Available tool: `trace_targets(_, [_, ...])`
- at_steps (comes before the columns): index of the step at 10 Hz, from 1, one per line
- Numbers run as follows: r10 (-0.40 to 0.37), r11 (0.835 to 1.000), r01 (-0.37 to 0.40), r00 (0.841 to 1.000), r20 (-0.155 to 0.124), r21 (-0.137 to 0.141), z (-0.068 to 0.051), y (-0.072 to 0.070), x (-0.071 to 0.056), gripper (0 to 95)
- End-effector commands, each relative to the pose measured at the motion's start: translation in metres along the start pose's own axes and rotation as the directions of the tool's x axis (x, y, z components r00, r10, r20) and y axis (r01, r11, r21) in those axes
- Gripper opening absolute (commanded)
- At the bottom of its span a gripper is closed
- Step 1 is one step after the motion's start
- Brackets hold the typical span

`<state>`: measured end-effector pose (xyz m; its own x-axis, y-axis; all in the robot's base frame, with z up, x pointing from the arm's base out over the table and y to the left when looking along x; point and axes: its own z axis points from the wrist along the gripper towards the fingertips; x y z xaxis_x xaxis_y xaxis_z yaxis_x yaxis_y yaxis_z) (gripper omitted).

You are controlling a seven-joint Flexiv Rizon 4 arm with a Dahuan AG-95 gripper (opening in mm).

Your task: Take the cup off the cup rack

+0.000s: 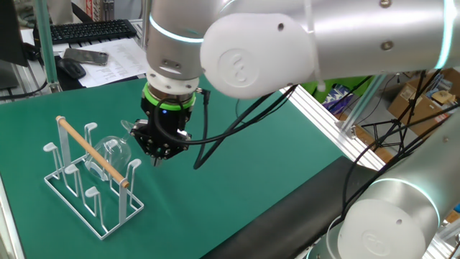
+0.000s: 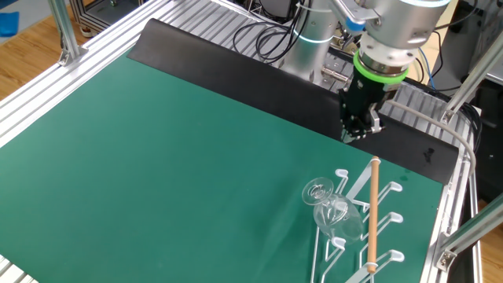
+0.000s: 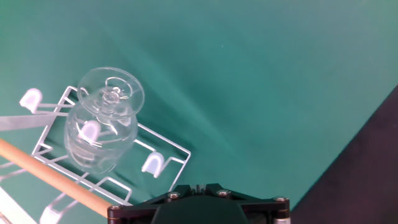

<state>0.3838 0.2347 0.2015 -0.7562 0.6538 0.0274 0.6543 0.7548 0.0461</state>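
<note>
The cup (image 1: 113, 153) is a clear stemmed glass hung upside down and tilted over a peg of the cup rack (image 1: 69, 188), with its round foot pointing up toward the gripper. The rack is white wire with a wooden dowel (image 1: 92, 152) along its top. The cup (image 2: 333, 211) and rack (image 2: 343, 177) also show in the other fixed view, and the cup (image 3: 101, 135) and rack (image 3: 176, 148) in the hand view. My gripper (image 1: 162, 153) hovers just beside the cup's foot, apart from it, holding nothing. Its fingers look drawn together (image 2: 355, 134). The hand view shows the gripper's black body.
The rack stands on a green mat (image 1: 237, 144) with a black strip (image 2: 236, 67) along one edge. Black cables (image 1: 237, 122) hang from the arm near the gripper. A keyboard (image 1: 93, 30) and mouse (image 1: 71, 67) lie beyond the mat.
</note>
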Motion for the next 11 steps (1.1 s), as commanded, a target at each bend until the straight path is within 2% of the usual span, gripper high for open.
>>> trace_targets(1, [-0.014, 1.0, 0.014, 1.0, -0.006, -0.002, -0.0021, -0.0016, 0.0, 0.0])
trace_targets(4, [-0.051, 0.999, 0.051, 0.998, -0.02, -0.001, -0.0026, -0.0006, -0.0017, 0.0])
trace_targets(8, [-0.065, 0.998, 0.065, 0.998, -0.008, 0.016, -0.0029, -0.0006, -0.0011, 0.0])
trace_targets(11, [-0.091, 0.995, 0.09, 0.996, 0.012, 0.045, -0.0029, -0.0006, -0.0011, 0.0])
